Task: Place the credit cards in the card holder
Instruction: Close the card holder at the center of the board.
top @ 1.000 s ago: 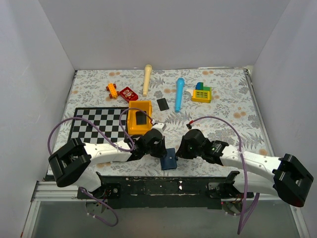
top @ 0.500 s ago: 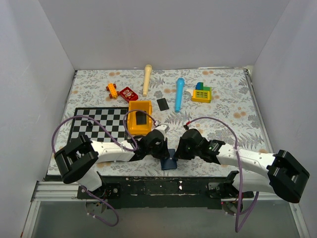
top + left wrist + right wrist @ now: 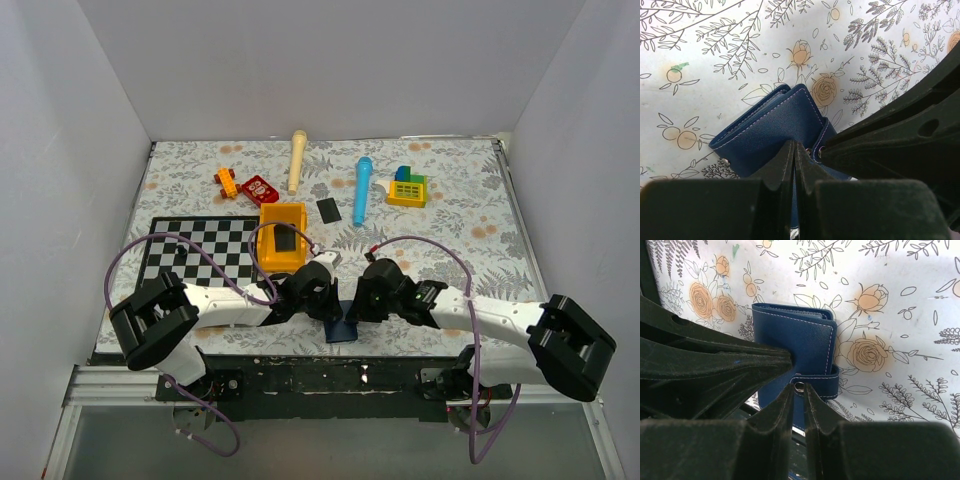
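The navy card holder lies folded at the table's near edge, its strap snapped shut; it also shows in the left wrist view and the right wrist view. My left gripper is shut, resting on the holder's face. My right gripper is shut on the strap tab at the silver stud. The two grippers meet over the holder. One black credit card lies on the table. The other credit card lies in the yellow bin.
A checkerboard lies at the left. A cream stick, a blue cylinder, a brick toy, a red piece and an orange piece lie at the back. The black frame bar runs just below the holder.
My right gripper has moved left onto the holder's strap. My left arm's elbow has shifted right; its gripper stays on the holder. The holder has hardly moved.
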Robot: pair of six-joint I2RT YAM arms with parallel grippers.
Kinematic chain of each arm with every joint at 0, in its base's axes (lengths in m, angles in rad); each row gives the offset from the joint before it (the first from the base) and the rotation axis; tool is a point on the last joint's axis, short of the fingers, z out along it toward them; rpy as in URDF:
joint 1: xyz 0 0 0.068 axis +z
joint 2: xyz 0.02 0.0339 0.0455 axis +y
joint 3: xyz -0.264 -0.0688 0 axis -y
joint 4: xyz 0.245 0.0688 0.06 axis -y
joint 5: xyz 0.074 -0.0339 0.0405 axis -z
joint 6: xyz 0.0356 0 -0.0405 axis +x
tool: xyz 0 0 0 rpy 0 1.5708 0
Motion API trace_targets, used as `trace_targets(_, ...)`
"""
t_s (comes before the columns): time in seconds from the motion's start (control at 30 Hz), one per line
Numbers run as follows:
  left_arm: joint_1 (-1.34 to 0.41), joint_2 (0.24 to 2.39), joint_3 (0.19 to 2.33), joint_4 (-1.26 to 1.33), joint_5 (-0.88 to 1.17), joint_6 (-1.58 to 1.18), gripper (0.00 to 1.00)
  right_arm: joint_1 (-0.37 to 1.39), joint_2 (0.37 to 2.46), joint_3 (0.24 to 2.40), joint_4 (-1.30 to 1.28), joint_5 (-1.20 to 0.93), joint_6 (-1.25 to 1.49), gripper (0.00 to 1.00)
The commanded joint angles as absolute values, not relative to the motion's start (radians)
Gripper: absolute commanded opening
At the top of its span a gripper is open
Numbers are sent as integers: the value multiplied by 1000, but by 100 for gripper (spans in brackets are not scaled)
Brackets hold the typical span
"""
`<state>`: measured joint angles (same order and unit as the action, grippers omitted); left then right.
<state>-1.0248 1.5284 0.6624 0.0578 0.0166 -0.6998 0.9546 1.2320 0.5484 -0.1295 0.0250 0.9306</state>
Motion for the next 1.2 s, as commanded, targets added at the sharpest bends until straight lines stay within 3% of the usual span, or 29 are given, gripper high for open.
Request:
trace_targets(0.0, -1025, 1543, 647, 46, 21, -695, 0, 950, 1242, 591, -86, 11, 923, 21)
trace_targets(0.87, -1025, 1552, 644, 48, 18, -693, 0, 950, 1293, 609, -100, -40, 922, 19)
trace_targets(1.17, -1025, 1557, 649, 46, 21, -693, 0, 950, 1151, 614, -104, -8, 899, 20)
